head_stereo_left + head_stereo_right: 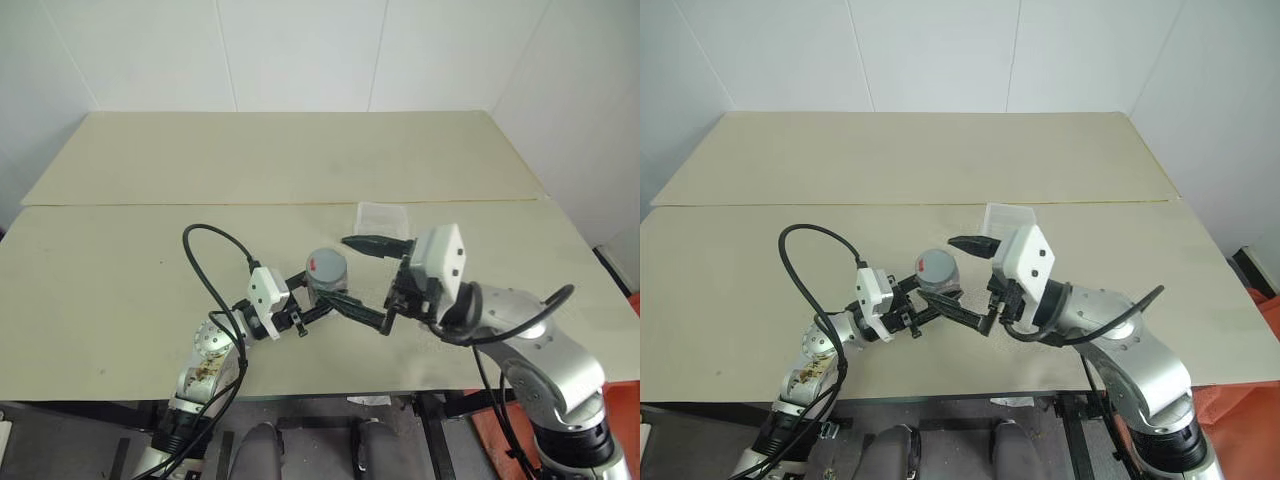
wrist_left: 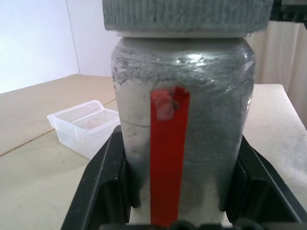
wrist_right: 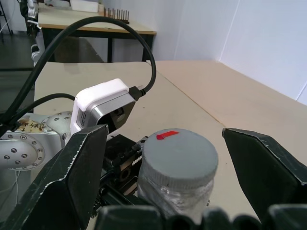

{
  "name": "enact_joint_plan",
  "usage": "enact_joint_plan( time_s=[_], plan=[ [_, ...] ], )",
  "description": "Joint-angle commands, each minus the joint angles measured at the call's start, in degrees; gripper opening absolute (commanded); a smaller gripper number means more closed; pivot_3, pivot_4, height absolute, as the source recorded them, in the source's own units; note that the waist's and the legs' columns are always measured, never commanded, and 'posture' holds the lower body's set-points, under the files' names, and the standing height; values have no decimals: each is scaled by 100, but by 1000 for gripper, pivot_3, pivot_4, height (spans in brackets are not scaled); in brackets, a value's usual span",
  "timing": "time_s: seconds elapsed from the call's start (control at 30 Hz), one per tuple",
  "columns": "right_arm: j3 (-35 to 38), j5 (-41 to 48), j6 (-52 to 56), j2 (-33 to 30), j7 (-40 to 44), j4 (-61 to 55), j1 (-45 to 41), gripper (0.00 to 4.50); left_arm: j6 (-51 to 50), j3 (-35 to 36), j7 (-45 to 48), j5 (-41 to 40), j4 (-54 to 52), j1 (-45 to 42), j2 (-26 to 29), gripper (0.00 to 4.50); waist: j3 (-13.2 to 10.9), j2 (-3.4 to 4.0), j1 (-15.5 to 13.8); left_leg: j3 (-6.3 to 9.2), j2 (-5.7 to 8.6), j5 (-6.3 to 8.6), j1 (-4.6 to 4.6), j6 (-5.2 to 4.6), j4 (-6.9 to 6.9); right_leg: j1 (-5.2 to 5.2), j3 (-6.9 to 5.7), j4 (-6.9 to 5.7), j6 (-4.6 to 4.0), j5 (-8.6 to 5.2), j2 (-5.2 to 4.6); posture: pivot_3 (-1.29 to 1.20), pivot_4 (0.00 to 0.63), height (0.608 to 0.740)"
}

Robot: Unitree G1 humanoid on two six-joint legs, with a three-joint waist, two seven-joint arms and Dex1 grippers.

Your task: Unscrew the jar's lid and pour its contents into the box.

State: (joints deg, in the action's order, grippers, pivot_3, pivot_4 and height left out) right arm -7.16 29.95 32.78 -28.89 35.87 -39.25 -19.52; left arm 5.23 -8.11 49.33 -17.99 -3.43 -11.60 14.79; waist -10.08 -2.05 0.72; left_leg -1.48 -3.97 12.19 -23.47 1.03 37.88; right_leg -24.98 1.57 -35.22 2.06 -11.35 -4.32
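Beige table (image 1: 150, 250), seam across, white walls behind. Left gripper (image 1: 318, 305) clamps jar (image 1: 326, 278), lid (image 3: 180, 157) on. Right gripper (image 1: 365, 278) spread wide around lid. Box (image 1: 382, 216) just beyond jar.

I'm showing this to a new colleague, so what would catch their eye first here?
Probably the jar near the table's front edge, gripped by the left gripper, its grey lid on and marked with red. The right gripper has its jaws spread wide either side of that lid. Just behind lies the clear box.
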Motion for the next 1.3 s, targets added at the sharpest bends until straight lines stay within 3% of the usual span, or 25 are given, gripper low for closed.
enact_joint_plan(
  time_s=[0.03,0.33,0.8,1.3],
  plan=[
    [-124,-163,-168,154,-53,169,-293,4444,161,-21,-27,1,-120,-53,-39,2015,0,0,0,0,0,0,0,0,0,0,0,0,0,0,0,0,150,740],
    [-491,-861,-461,594,-190,843,-581,4444,164,-33,-65,10,-153,-40,-47,2015,0,0,-4,0,0,0,-1,0,0,-2,1,0,31,20,1,0,150,740],
    [94,-519,-438,151,150,470,0,4444,214,-42,-37,-12,-83,-34,-10,2015,0,0,5,0,-1,0,0,0,0,-2,1,0,32,19,2,0,150,740],
    [1,-131,-255,227,297,551,-271,4444,284,-83,13,32,-32,-53,-11,2015,0,0,4,0,0,0,0,0,0,-2,2,1,32,20,1,0,150,740]
  ],
)
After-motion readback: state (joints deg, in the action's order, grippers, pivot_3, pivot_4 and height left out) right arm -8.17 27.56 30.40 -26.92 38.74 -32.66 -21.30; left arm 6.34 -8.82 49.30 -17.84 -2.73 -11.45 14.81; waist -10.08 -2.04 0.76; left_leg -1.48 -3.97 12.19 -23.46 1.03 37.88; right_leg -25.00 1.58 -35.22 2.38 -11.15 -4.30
